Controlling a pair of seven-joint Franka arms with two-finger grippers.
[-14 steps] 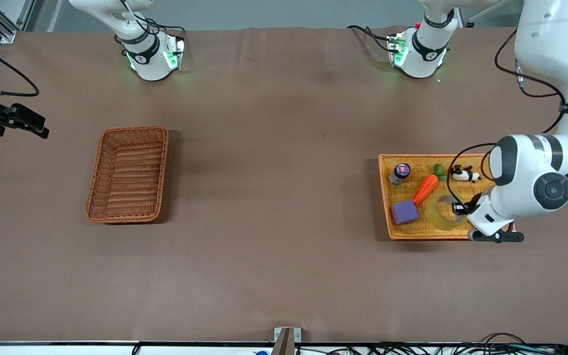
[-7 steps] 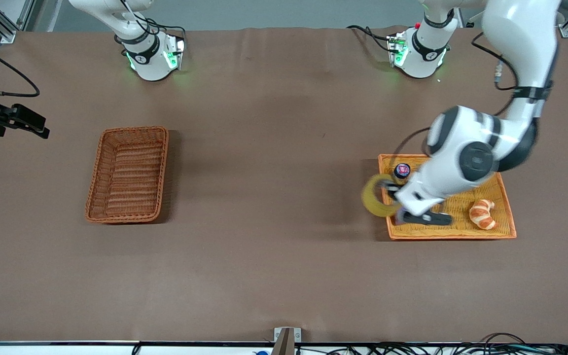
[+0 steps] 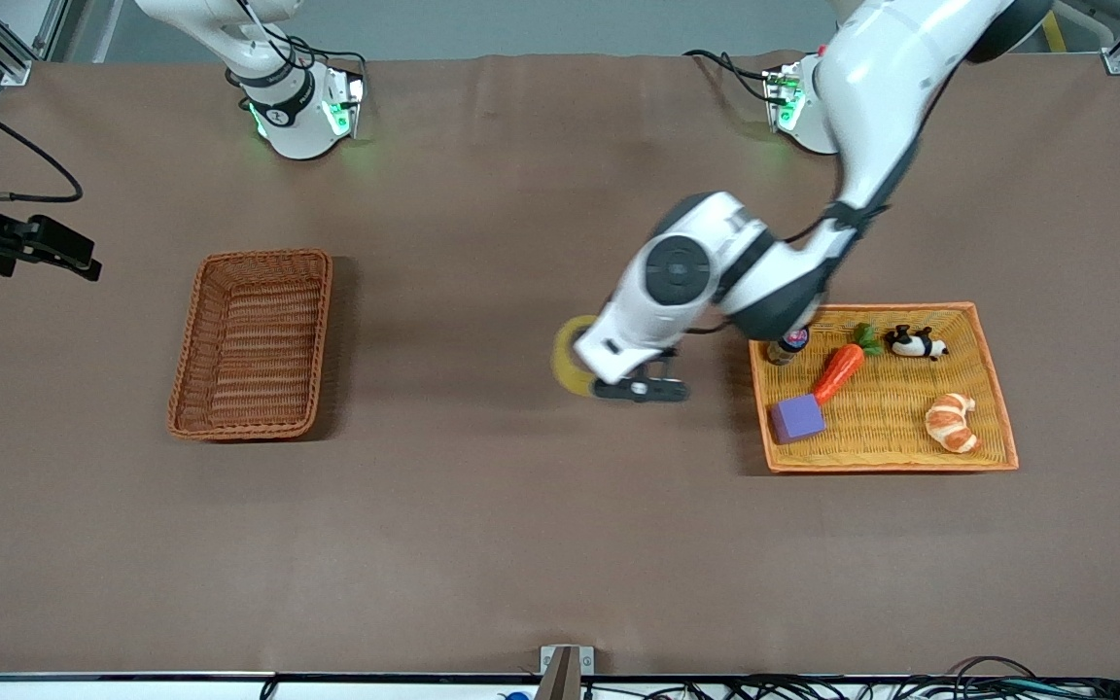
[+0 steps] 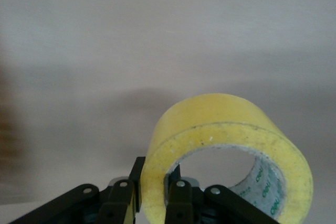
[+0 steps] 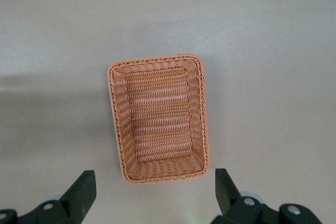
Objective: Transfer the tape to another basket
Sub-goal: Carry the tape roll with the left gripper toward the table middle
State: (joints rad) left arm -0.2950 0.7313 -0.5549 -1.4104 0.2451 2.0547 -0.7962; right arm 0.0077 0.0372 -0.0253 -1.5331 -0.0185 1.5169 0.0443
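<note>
The tape (image 3: 567, 366), a yellowish roll, hangs in my left gripper (image 3: 587, 367) over the bare table between the orange tray and the basket. In the left wrist view the fingers (image 4: 122, 199) pinch the tape's wall (image 4: 226, 129), one outside and one inside the ring; the left gripper (image 4: 153, 190) is shut on it. The reddish-brown wicker basket (image 3: 263, 255) lies empty toward the right arm's end. My right gripper (image 3: 82, 261) waits high up, open and empty; in its wrist view (image 5: 155, 190) it looks down on the basket (image 5: 157, 59).
The flat orange tray (image 3: 886, 463) at the left arm's end holds a carrot (image 3: 840, 371), a purple block (image 3: 797, 418), a croissant (image 3: 950, 422), a black-and-white toy animal (image 3: 915, 342) and a small bottle (image 3: 789, 342). Brown cloth covers the table.
My left gripper lifted the tape out of the tray and carried it toward the right arm's end, past the tray's edge. The right arm has barely moved.
</note>
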